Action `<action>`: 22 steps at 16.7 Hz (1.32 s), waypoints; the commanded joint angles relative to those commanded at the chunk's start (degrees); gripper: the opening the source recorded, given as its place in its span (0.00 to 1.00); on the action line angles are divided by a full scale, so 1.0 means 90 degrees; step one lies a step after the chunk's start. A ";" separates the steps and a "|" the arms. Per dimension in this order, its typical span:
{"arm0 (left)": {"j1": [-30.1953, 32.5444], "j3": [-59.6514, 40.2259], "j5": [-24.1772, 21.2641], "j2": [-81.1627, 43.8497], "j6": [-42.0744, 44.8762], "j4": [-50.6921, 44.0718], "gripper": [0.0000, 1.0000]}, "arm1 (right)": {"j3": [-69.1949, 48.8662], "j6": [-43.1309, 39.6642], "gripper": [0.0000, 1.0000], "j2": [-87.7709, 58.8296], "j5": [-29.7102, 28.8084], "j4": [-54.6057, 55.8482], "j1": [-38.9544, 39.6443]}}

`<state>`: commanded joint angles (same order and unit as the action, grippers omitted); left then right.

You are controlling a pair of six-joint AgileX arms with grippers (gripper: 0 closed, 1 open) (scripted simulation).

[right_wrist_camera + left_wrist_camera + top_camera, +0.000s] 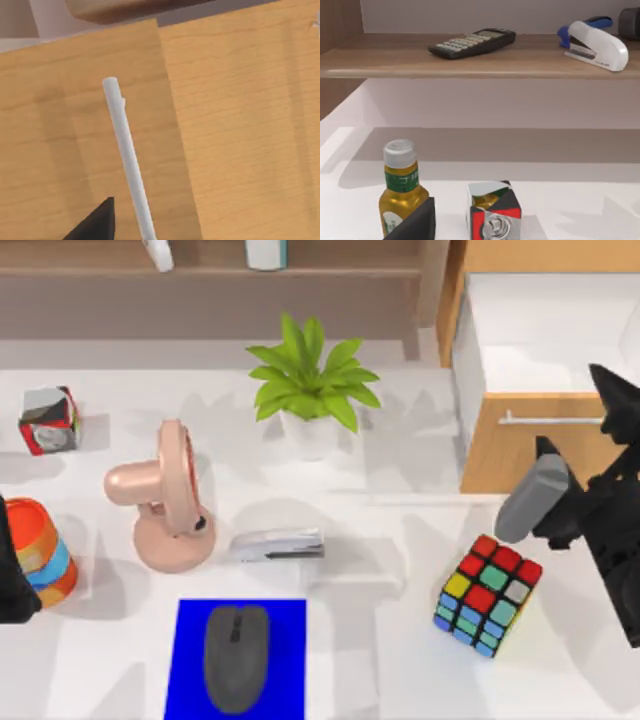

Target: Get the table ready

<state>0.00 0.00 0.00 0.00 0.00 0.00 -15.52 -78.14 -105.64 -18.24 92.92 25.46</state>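
Observation:
The white table [400, 660] carries a grey mouse [236, 657] on a blue mat [190, 680], a silver stapler [277, 544], a pink fan [168, 502], a potted plant [310, 390] and a Rubik's cube [487, 595]. My right gripper [548, 455] hangs at the light-wood drawer front [225, 125], one black fingertip [97, 222] just beside the white handle [125, 155]. The drawer [550, 330] stands pulled out. My left gripper [12, 580] is parked at the table's left edge, beside an orange striped cup [40, 550].
A small red, black and white cube [48, 420] sits far left, and a yellow-liquid bottle [400, 195] stands next to it. The back shelf [480, 62] holds a calculator [472, 42] and a white-and-blue stapler [597, 45]. A grey cylinder [530, 498] lies along the right arm.

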 joint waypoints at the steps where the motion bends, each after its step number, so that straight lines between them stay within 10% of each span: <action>1: 0.0000 0.0000 0.0000 0.0000 0.0000 0.0000 1.00 | 0.0131 -0.0357 1.00 -0.0198 -0.0103 0.0273 -0.0168; 22: 0.0000 0.0000 0.0000 0.0000 0.0000 0.0000 1.00 | -0.0150 -0.1244 1.00 -0.0749 -0.0152 0.0236 -0.0852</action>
<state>0.00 0.00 0.00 0.00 0.00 0.00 -16.87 -89.34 -112.39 -19.61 95.04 17.79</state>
